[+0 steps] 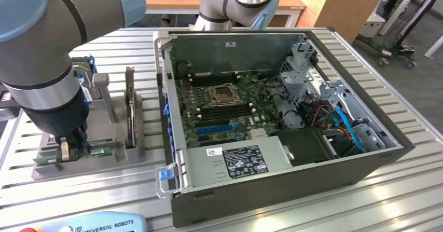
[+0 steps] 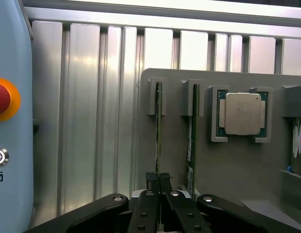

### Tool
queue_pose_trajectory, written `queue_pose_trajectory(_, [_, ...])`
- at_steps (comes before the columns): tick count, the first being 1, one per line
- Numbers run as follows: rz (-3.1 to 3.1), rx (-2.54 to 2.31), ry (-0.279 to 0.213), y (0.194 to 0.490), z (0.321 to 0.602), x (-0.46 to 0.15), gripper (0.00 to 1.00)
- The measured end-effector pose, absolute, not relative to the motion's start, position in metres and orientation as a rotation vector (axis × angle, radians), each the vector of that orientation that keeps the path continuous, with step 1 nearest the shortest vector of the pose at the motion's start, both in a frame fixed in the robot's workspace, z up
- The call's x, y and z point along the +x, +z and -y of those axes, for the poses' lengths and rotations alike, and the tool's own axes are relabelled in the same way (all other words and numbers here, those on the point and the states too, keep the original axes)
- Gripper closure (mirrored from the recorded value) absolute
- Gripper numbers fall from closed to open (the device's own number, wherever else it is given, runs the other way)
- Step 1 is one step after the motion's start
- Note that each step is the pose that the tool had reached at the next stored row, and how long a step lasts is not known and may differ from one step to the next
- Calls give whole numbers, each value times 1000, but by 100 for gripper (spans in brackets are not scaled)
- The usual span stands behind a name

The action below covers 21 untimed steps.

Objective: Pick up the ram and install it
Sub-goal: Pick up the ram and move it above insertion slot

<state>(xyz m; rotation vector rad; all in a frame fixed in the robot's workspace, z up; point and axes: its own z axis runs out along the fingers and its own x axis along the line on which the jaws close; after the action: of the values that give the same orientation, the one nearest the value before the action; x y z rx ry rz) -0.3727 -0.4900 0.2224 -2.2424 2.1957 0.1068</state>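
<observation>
Two green ram sticks stand on edge in slots of a grey fixture (image 2: 228, 165). In the wrist view, my gripper (image 2: 158, 182) has its black fingertips (image 2: 151, 182) pressed together on the middle of one ram (image 2: 158, 126); the second ram (image 2: 192, 141) stands free beside it. In the exterior view, the gripper (image 1: 69, 150) reaches down onto the fixture (image 1: 104, 120) at that view's left, with the green ram (image 1: 45, 160) showing on either side of its fingers. The open computer case (image 1: 277, 185) lies to the right, its motherboard (image 1: 221, 110) exposed.
A square silver processor (image 2: 242, 114) sits in its own pocket on the fixture, and a blue-labelled drive (image 2: 299, 145) is at the fixture's edge. A teach pendant (image 1: 97, 224) with a red stop button (image 2: 1, 98) lies on the slatted aluminium table (image 1: 387, 201). Cables fill the case's right side.
</observation>
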Motion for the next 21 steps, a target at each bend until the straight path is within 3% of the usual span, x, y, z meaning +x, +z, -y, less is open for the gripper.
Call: queue_pose_trajectory(21, [-2196, -2242, 107, 265, 490, -373, 89])
